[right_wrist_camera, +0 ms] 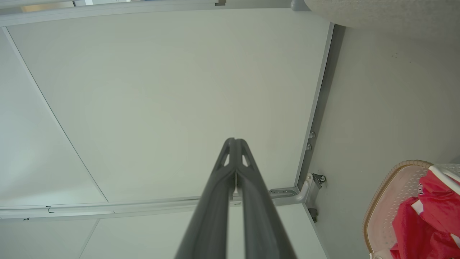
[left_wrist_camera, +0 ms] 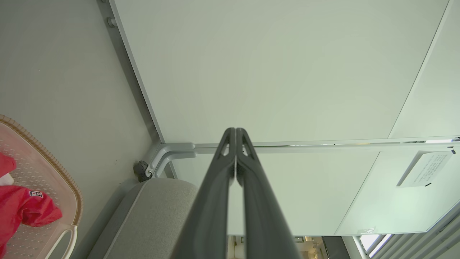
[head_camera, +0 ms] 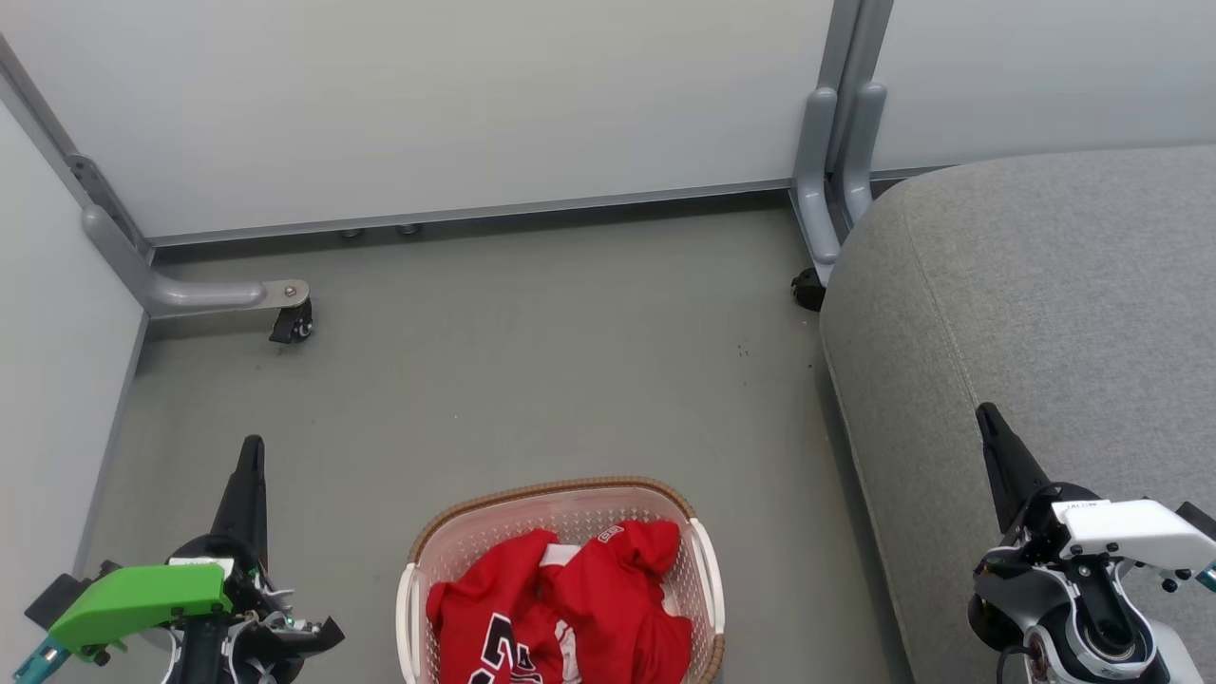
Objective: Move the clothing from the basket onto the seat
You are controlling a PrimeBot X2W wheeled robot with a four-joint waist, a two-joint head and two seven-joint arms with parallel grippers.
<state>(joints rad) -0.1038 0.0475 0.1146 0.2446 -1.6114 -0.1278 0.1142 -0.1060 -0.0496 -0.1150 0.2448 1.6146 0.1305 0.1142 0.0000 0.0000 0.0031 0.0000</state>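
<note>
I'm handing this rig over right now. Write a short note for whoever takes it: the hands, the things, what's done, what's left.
Left hand: shut, empty, to the left of the basket, apart from it.
Right hand: shut, empty, seen against the seat.
Clothing: crumpled red heap inside the basket, which stands on the floor left of the seat.
Done: nothing; no clothing lies on the visible part of the seat.
Left: lift the clothing out and lay it on the seat.

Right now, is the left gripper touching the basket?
Apart. Head view: the left gripper sits left of the basket, with a strip of floor plainly between them.
</note>
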